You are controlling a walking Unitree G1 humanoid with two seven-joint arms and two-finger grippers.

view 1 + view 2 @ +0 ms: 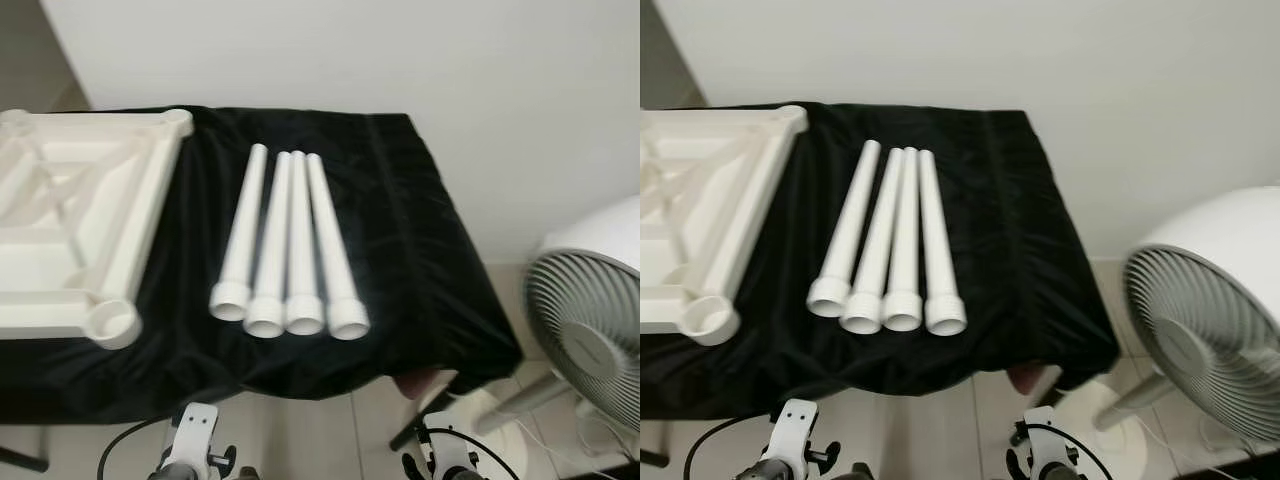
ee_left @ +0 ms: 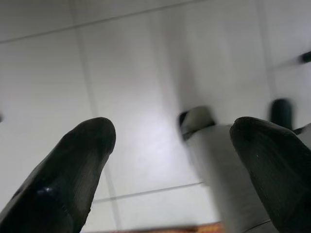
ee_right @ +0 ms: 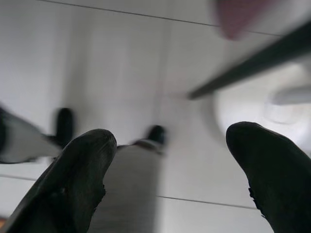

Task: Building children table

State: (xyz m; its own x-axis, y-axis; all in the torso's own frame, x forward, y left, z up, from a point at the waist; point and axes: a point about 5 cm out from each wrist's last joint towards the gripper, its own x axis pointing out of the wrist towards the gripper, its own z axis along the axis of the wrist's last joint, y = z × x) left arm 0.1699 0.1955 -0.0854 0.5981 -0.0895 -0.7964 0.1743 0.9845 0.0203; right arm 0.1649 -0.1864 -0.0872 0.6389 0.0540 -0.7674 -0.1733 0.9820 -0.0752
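Several white table legs (image 1: pixel 288 250) lie side by side on a black-draped table (image 1: pixel 400 200), wide socket ends toward me. The white tabletop (image 1: pixel 70 220) lies upside down at the left, ribs up, with a round leg socket (image 1: pixel 115 323) at its near corner. Both arms hang low below the table edge. My left gripper (image 2: pixel 170 170) is open over the tiled floor, with nothing between its fingers (image 2: pixel 73 170). My right gripper (image 3: pixel 170 170) is open too, also pointing at the floor.
A white floor fan (image 1: pixel 590 310) stands at the right, close to the table's corner, its base (image 3: pixel 262 107) near the right gripper. A white wall runs behind the table. Pale tiled floor (image 2: pixel 136 87) lies below.
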